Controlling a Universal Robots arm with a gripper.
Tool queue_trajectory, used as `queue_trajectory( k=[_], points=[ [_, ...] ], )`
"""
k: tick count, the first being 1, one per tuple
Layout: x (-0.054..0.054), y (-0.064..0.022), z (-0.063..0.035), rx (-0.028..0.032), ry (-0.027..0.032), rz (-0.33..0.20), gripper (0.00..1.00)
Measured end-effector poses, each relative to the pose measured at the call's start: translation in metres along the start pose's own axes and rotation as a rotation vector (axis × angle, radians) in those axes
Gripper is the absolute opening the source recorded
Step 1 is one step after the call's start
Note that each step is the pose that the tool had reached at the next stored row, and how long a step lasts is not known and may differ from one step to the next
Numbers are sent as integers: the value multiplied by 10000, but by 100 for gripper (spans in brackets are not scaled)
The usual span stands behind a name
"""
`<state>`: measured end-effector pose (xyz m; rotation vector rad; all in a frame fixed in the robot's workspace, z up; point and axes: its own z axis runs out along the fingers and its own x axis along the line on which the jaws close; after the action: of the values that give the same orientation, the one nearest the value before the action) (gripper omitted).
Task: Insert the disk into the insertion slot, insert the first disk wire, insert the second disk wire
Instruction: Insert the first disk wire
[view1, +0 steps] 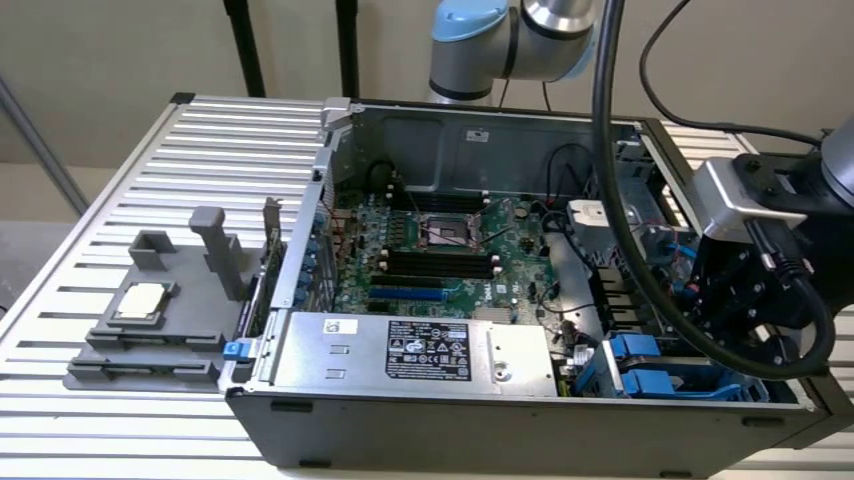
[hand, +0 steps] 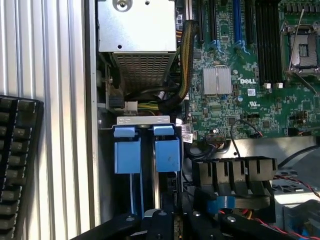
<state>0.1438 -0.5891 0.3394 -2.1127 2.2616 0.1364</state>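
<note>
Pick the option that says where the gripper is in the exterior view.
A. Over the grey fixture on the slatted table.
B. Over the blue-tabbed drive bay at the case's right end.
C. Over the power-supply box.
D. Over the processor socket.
B: the gripper hangs over the insertion slot with its blue clip tabs, at the exterior view's right end of the open case.

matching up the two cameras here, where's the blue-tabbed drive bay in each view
Exterior view: the insertion slot sits low at the exterior view's right, just beside the silver power supply.
Wrist view: the insertion slot shows as two blue tabs, just past the cable end of the power supply.
Shared landmark: the CPU socket.
</note>
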Motion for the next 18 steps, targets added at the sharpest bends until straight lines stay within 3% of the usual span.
queue_trajectory(
  k=[11, 18],
  points=[
    [-24, -13, 2, 27, 134, 178, 16],
    [-49, -13, 8, 30, 179, 179, 16]
  ],
)
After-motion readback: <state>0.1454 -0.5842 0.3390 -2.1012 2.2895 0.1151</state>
